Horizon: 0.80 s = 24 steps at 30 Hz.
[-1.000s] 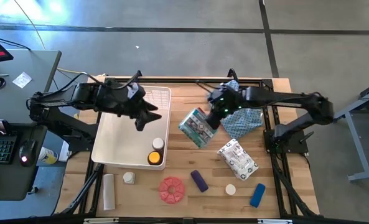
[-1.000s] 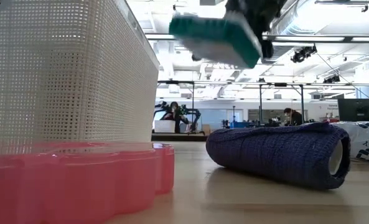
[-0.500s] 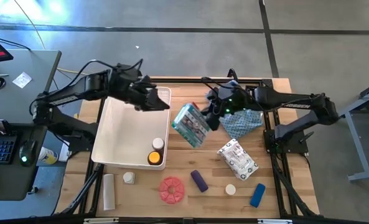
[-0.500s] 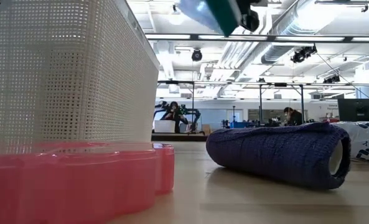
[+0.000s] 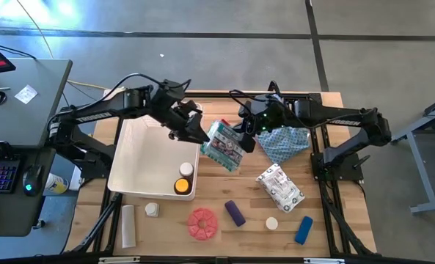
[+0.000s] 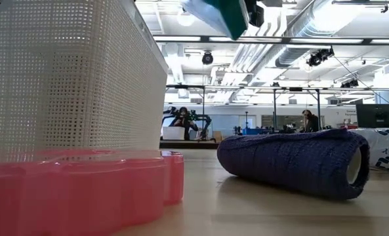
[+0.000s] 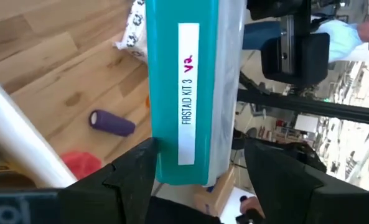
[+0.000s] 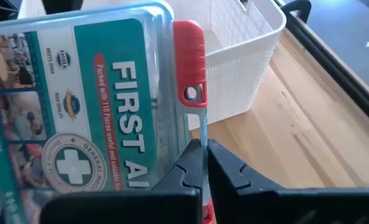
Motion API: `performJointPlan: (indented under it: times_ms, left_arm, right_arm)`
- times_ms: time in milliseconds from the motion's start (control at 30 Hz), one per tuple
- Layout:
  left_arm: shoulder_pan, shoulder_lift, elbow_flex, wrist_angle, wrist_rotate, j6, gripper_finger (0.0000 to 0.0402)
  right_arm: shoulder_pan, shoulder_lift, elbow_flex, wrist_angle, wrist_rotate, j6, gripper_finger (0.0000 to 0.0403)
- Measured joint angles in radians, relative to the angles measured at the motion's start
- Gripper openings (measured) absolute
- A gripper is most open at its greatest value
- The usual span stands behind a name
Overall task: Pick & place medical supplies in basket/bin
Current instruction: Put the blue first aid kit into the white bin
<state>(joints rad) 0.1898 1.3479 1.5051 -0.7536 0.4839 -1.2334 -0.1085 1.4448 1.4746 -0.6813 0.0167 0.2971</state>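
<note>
- First aid kit (image 5: 225,144) — flat teal-and-clear case with white "FIRST AID" lettering, a green cross emblem and a red latch along one edge; its narrow teal spine carries a white label reading "FIRSTAID KIT 3". Held tilted in the air above the wooden surface (image 5: 327,213), just beside the bin's right rim.
- Right end effector (image 5: 246,133) pressed together on the kit's red-latched edge, fingers (image 8: 200,163) pinched tight just under the latch in the right wrist view.
- Left end effector (image 5: 199,136) spread, one finger (image 7: 134,171) on either side of the kit's lower spine in the left wrist view; contact not clear.
- Bin (image 5: 128,157) — large white rectangular basket with fine lattice walls, on the left half of the surface; inside its near right corner, an amber bottle (image 5: 181,186) with a yellow cap and a white-capped jar (image 5: 186,169).
- On the surface in front of the bin: a white tube (image 5: 128,225) lying flat, a small white-capped jar (image 5: 152,210), a red flower-edged disc (image 5: 202,224), a purple cylinder (image 5: 235,213), another white cap (image 5: 271,223) and a blue cylinder (image 5: 303,229).
- White printed packet (image 5: 279,187) lying right of centre; blue patterned cloth (image 5: 285,143) behind it, under the right arm.
- Low view: lattice wall (image 6: 69,72) towering at left, the disc's pink edge (image 6: 82,190) in front, the purple cylinder (image 6: 292,160) lying on its side, the teal kit (image 6: 215,13) at the top edge.
</note>
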Motion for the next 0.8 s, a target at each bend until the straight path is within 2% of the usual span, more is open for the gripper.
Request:
performJointPlan:
  times_ms: [167,500,800]
  left_arm:
    - [0.002,0.023,-0.001,-0.014,0.011,0.035,0.0289]
    - [0.026,0.025,0.000,-0.002,0.011,0.082,0.0394]
    - [0.012,0.077,-0.001,0.043,0.016,0.074,0.0372]
  right_arm:
    - [-0.003,0.001,0.000,0.003,-0.028,-0.036,0.0000]
    - [-0.015,0.001,0.000,0.002,-0.067,-0.061,0.0000]
    - [-0.060,0.001,0.000,0.006,-0.086,-0.062,0.0000]
